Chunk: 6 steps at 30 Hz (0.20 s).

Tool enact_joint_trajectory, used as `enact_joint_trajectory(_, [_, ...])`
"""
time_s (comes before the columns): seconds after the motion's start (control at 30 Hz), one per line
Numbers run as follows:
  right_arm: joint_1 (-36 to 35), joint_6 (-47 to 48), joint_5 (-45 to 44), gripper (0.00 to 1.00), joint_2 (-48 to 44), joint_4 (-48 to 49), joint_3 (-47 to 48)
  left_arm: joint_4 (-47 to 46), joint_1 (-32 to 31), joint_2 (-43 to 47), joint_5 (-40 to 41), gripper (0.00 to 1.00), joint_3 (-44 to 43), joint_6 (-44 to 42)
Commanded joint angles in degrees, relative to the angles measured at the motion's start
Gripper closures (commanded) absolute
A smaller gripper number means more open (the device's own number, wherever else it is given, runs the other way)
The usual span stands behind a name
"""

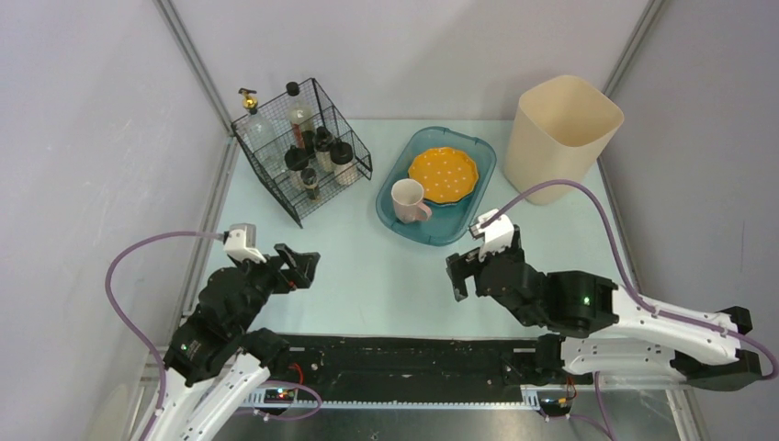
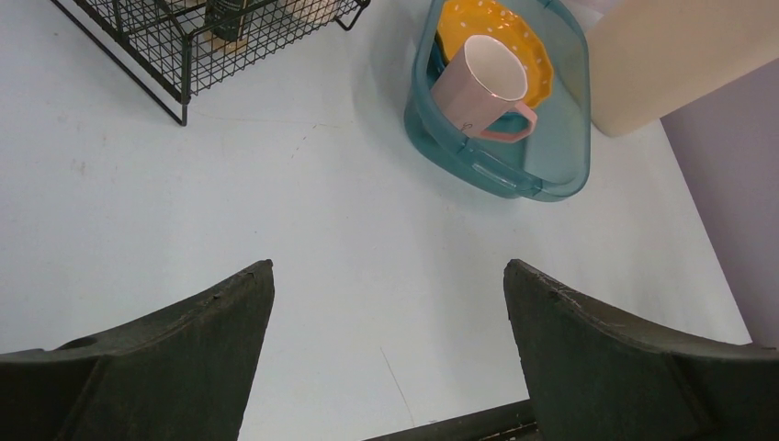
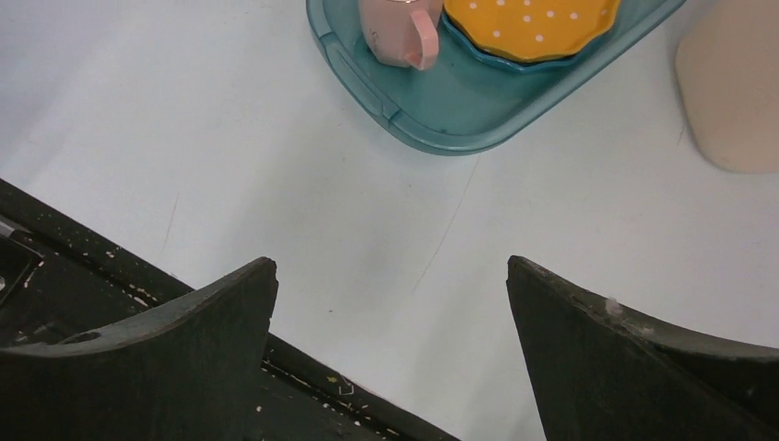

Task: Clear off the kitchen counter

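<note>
The kitchen counter (image 1: 367,266) is a pale mint-blue tabletop. My left gripper (image 1: 303,268) is open and empty above its near left part; in the left wrist view (image 2: 389,266) only bare counter (image 2: 276,184) lies between the jaws. My right gripper (image 1: 459,276) is open and empty above the near middle-right; the right wrist view (image 3: 392,262) shows bare counter (image 3: 230,138) between its jaws. A teal tub (image 1: 436,225) at the back middle holds a pink mug (image 1: 407,200) and an orange dotted plate (image 1: 444,174).
A black wire basket (image 1: 303,152) with several bottles stands at the back left. A tall beige bin (image 1: 562,138) stands at the back right, beside the tub. A black front rail (image 1: 413,354) runs along the near edge. Grey walls close both sides.
</note>
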<state>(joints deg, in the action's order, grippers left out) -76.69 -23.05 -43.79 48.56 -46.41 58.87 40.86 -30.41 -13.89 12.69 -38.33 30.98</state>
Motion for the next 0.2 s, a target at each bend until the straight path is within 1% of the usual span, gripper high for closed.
enact_joint_trajectory(0.0, [-0.83,-4.02,-2.7,0.01,-1.74,-1.56,-1.1,-1.74,-0.25,-0.57,-0.34,0.02,-0.24,-1.06])
enact_joint_trajectory(0.1, [-1.11,-1.92,0.81,0.0,-3.4,-0.46,-3.09,-1.75,-0.26,-0.47,-0.22,0.02,-0.24,-1.03])
enact_joint_trajectory(0.17, [-1.26,-2.57,0.33,0.01,-4.39,0.53,-3.87,-1.72,-0.24,-0.63,-0.23,0.02,-0.24,-1.07])
